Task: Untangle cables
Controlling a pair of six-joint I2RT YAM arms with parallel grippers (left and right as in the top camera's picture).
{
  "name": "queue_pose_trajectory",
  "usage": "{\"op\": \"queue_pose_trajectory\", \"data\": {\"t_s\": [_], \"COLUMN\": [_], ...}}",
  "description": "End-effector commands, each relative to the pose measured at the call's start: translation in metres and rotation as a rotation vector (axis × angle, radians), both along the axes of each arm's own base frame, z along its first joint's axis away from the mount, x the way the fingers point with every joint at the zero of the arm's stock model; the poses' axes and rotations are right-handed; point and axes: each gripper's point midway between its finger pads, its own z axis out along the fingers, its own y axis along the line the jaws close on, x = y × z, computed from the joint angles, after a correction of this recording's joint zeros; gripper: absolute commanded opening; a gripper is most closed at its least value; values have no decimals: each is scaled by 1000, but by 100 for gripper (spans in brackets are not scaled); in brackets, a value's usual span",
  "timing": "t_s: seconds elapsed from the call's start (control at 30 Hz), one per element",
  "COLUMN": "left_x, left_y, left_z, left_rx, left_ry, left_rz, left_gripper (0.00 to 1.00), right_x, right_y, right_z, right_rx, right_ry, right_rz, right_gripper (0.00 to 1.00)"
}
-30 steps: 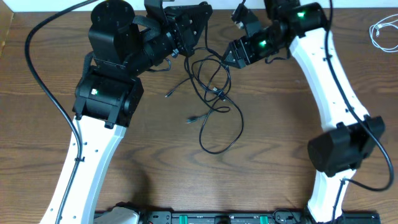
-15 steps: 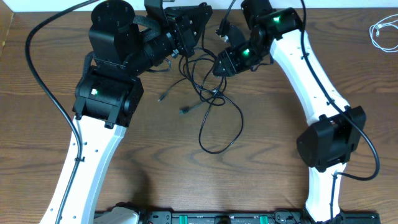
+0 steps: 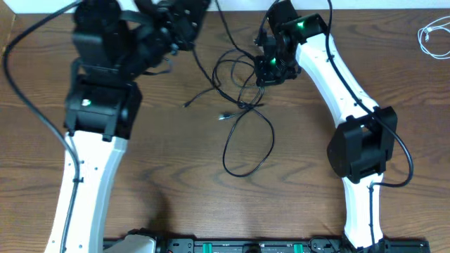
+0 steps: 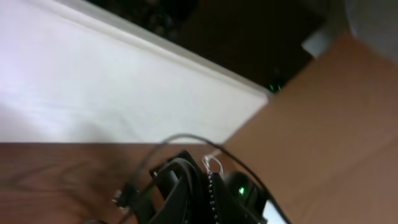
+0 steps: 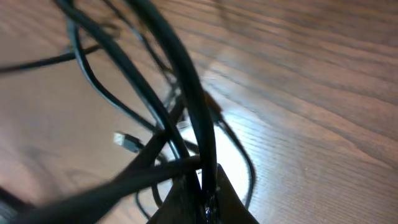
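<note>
Black cables [image 3: 242, 98] lie tangled on the wooden table [image 3: 176, 176], and one large loop [image 3: 249, 151] trails toward the front. Two small plug ends [image 3: 188, 105] [image 3: 223, 116] stick out to the left of the knot. My right gripper [image 3: 266, 74] is at the tangle's upper right, shut on a black cable [image 5: 198, 118] that runs up from between its fingertips [image 5: 205, 193]. My left gripper [image 3: 190, 39] is raised at the back left with its jaws shut [image 4: 208, 186]; a black strand stretches from it down to the knot. A white cable [image 3: 432, 34] lies apart at the far right.
A white wall and a brown cardboard panel [image 4: 336, 124] stand behind the table. Thick black arm wires hang by both arms. A black rail [image 3: 246, 246] runs along the front edge.
My right gripper has moved down onto the tangle and shut on a black cable. My left arm has shifted to the left, pulling a strand out of the knot.
</note>
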Motion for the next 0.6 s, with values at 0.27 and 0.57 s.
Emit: {"op": "queue_pose_trajectory", "data": {"t_s": [0.27, 0.57], "left_x": [-51, -62], "left_y": [67, 95], "left_z": [78, 90], "left_rx": [-41, -33], "left_ry": [-200, -240], "left_rz": [159, 246], "left_gripper": [7, 7], "right_x": [10, 21], "right_y": [-40, -76], "right_z": [-68, -82], "right_rx": [-91, -116], "right_ry": [143, 163], "right_rz": [-124, -196], "right_gripper": [9, 13]}}
